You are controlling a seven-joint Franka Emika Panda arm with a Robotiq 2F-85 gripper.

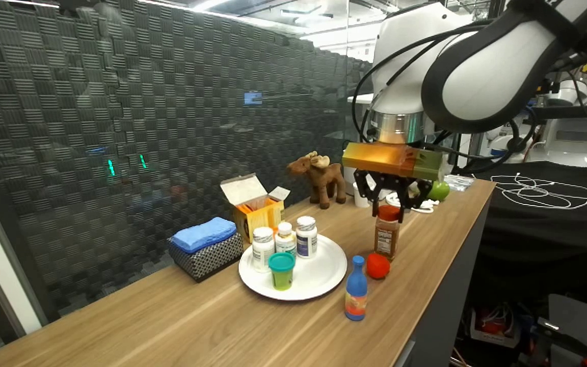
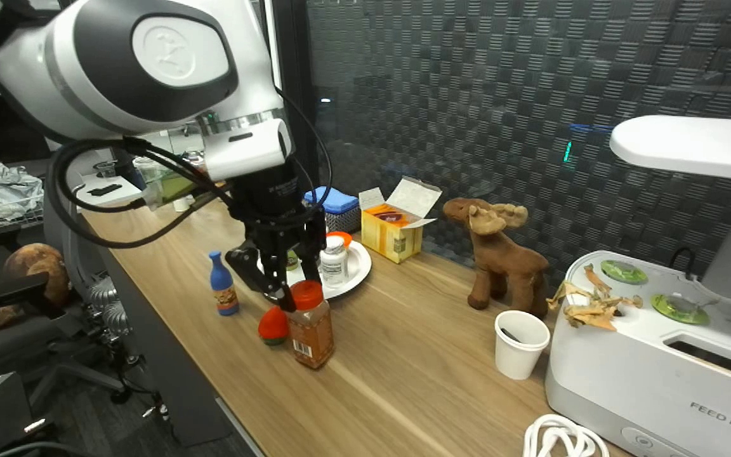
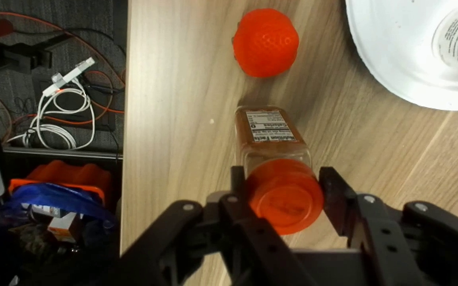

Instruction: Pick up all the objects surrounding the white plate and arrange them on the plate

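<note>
Wrist view: your gripper [image 3: 282, 179] has the brown bottle [image 3: 270, 129] by its red cap [image 3: 286, 204], jaws partly apart, one against each side. Ahead of the gripper, past the bottle: red rounded item [image 3: 266, 43]; ahead and right: white plate [image 3: 396, 63]. In both exterior views, blue bottle [image 1: 356, 288] farther off.

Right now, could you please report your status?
Gripper astride red cap of jar, grip unconfirmed. Jar upright, off plate. Red strawberry-like item close beside, might get bumped.

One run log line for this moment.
Gripper: jaws flanking red cap of brown jar, grip unclear | on white plate: white bottles, green tub | off plate: brown jar, blue bottle, red object
</note>
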